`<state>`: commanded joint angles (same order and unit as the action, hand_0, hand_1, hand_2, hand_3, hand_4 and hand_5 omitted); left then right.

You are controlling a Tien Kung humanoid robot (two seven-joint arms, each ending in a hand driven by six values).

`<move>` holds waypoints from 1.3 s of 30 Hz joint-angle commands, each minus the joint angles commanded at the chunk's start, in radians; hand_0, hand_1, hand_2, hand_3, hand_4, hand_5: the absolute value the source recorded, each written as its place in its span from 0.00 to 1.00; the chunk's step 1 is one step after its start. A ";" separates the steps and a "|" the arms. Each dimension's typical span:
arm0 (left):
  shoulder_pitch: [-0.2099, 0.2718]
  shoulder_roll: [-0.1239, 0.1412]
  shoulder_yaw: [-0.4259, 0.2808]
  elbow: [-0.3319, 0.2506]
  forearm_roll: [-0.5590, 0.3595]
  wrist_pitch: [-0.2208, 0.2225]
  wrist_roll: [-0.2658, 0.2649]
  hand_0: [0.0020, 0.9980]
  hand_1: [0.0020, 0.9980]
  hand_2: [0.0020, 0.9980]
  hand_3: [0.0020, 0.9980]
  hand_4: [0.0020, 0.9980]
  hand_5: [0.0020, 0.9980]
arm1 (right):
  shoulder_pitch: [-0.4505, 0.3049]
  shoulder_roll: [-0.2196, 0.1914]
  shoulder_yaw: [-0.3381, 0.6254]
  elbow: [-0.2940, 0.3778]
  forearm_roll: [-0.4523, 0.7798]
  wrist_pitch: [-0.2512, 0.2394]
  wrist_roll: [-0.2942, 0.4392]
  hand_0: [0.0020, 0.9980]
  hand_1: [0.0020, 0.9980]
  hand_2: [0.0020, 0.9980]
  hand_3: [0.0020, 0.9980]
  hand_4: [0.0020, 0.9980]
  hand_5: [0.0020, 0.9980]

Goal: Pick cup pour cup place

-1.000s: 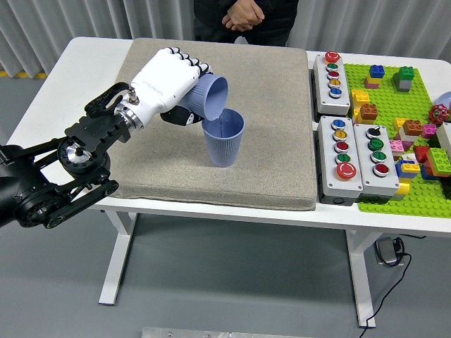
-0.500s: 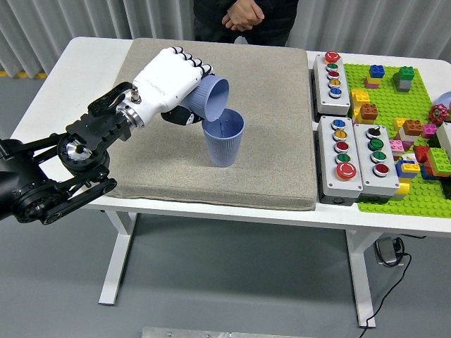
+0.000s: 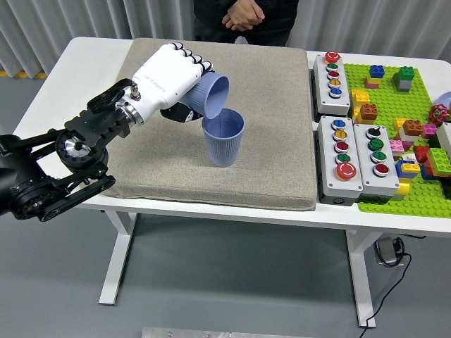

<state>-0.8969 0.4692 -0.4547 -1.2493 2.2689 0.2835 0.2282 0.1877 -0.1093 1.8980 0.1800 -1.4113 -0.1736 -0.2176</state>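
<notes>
A blue ribbed cup (image 3: 223, 139) stands upright near the middle of the grey mat (image 3: 275, 169). My left hand (image 3: 171, 79), white with black fingertips, is shut on a second blue cup (image 3: 210, 96). That cup is tipped on its side, its mouth facing right and down, with its lip just over the standing cup's left rim. I cannot see any contents. My right arm does not show.
A person stands at the far edge with hands (image 3: 242, 14) clasped. Right of the mat sit grey button boxes (image 3: 332, 74) (image 3: 359, 158), then a green baseplate (image 3: 416, 151) with several coloured bricks. The table's left strip (image 3: 63, 91) is bare white.
My left arm has held almost still. The tipped cup stays over the standing cup's rim, almost unmoved.
</notes>
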 joint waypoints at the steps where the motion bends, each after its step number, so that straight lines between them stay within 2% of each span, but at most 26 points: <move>1: 0.000 0.000 0.000 0.000 0.000 0.000 0.000 0.58 0.55 0.54 0.56 0.78 0.19 | 0.000 0.000 0.000 0.000 0.000 0.000 0.000 0.69 0.62 0.59 0.59 0.00 0.24; 17: 0.015 0.001 -0.013 -0.013 0.000 0.017 0.003 0.58 0.55 0.54 0.56 0.78 0.20 | 0.003 -0.001 0.001 0.000 -0.004 0.000 -0.001 0.69 0.62 0.59 0.59 0.00 0.25; 21: 0.023 0.002 -0.008 -0.011 0.000 0.053 -0.001 0.57 0.55 0.54 0.56 0.78 0.21 | 0.006 -0.001 0.002 0.000 -0.004 -0.001 -0.001 0.69 0.62 0.59 0.59 0.00 0.25; 24: 0.051 -0.005 -0.043 0.016 -0.106 0.137 -0.047 0.57 0.55 0.54 0.56 0.78 0.21 | 0.006 0.000 0.001 0.000 -0.005 -0.001 -0.002 0.69 0.62 0.59 0.59 0.00 0.25; 27: 0.079 -0.015 -0.086 0.028 -0.229 0.180 -0.088 0.56 0.52 0.53 0.56 0.79 0.21 | 0.005 0.001 0.002 0.000 -0.006 -0.001 -0.002 0.69 0.62 0.59 0.59 0.00 0.25; 32: 0.136 -0.038 -0.182 0.048 -0.444 0.201 -0.152 0.56 0.52 0.53 0.56 0.79 0.21 | 0.001 0.003 0.004 0.000 -0.012 0.000 -0.004 0.69 0.62 0.59 0.59 0.00 0.25; 39: 0.174 -0.053 -0.224 0.052 -0.736 0.210 -0.197 0.57 0.54 0.53 0.56 0.79 0.22 | -0.006 0.006 0.008 0.000 -0.021 0.001 -0.006 0.69 0.62 0.59 0.59 0.00 0.25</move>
<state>-0.7226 0.4161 -0.6785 -1.1970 1.5325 0.4939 0.0316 0.1813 -0.1032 1.9064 0.1800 -1.4324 -0.1729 -0.2236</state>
